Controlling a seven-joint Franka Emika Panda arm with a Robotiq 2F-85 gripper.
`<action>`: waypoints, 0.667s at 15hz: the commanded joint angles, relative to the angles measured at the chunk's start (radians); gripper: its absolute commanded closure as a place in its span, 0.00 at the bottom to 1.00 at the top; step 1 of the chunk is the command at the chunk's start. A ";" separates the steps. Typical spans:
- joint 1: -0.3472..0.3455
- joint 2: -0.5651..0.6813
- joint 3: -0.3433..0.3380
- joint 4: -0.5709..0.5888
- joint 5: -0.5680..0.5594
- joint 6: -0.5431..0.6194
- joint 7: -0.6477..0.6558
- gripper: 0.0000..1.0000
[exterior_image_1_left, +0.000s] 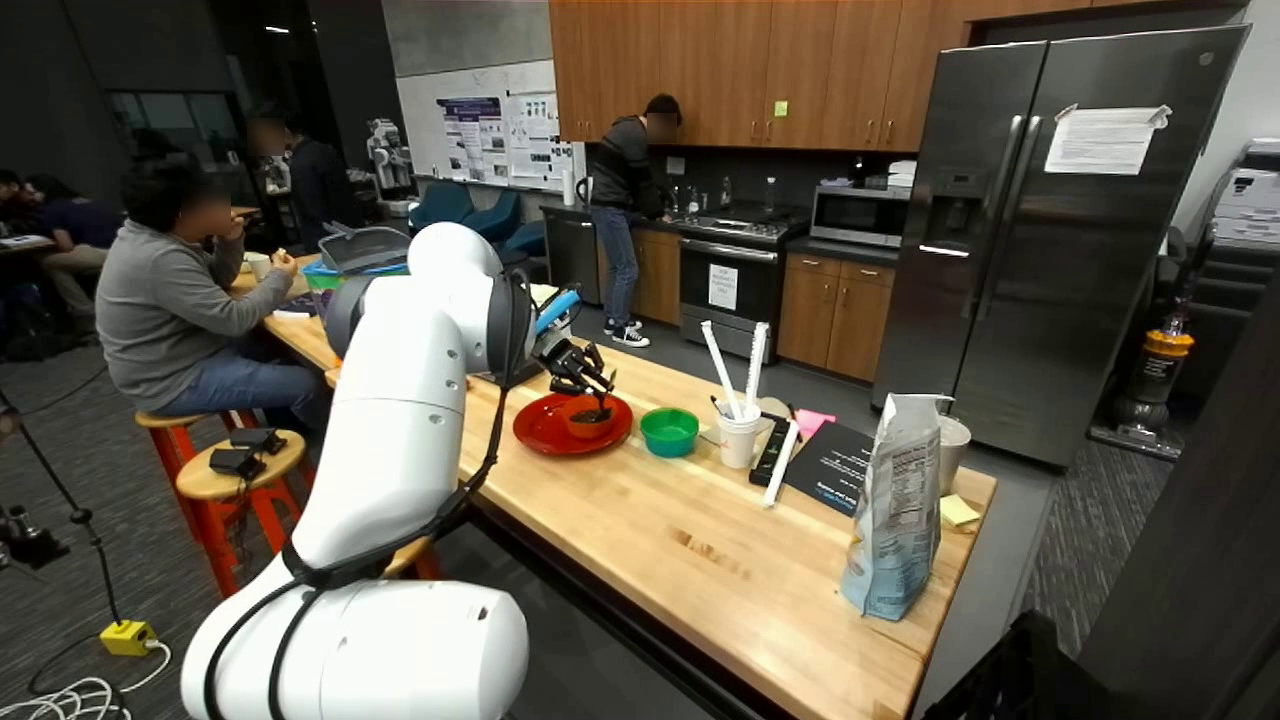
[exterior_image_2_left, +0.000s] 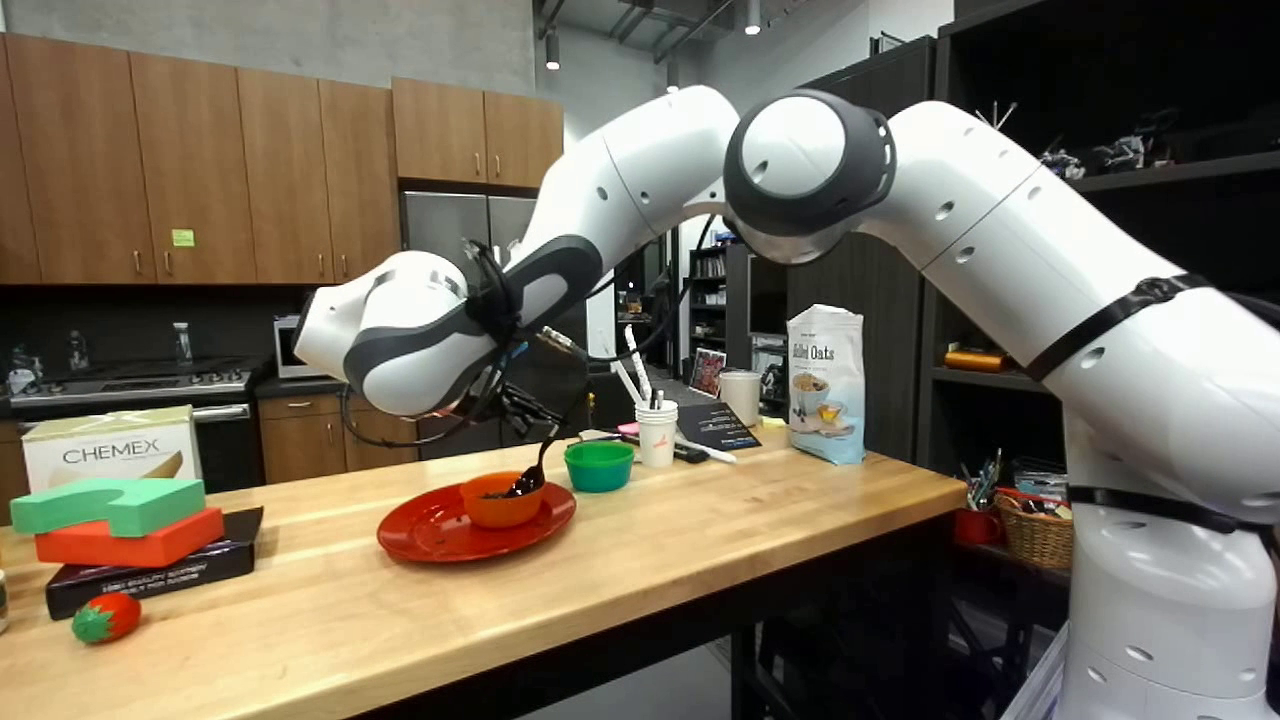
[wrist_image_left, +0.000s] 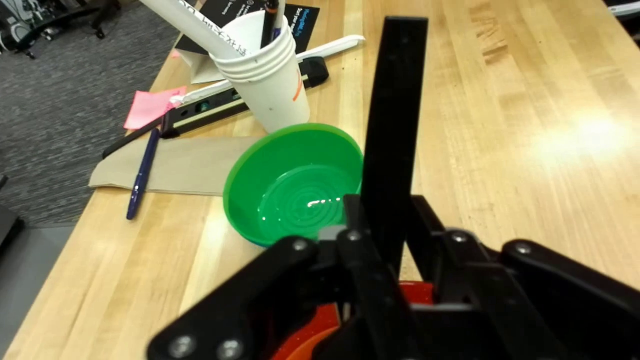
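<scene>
Gripper (wrist_image_left: 386, 212) pinches black spoon (exterior_image_2_left: 530, 478), tip in orange bowl (exterior_image_2_left: 502, 512). Green bowl (exterior_image_2_left: 599, 468) sits near; paper cup (exterior_image_2_left: 657, 438), oats bag (exterior_image_2_left: 827, 385) beyond.

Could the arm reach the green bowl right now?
Probably yes: the green bowl stands close by, nothing visible blocking the way. But the gripper is shut on the black spoon, which dips into the orange bowl and likely needs lifting out first.
</scene>
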 joint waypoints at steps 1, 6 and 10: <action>0.014 0.030 0.004 0.048 -0.030 -0.032 -0.105 0.94; 0.001 0.037 0.015 0.051 -0.023 0.071 -0.150 0.94; -0.031 0.039 0.025 0.036 0.029 0.213 -0.098 0.94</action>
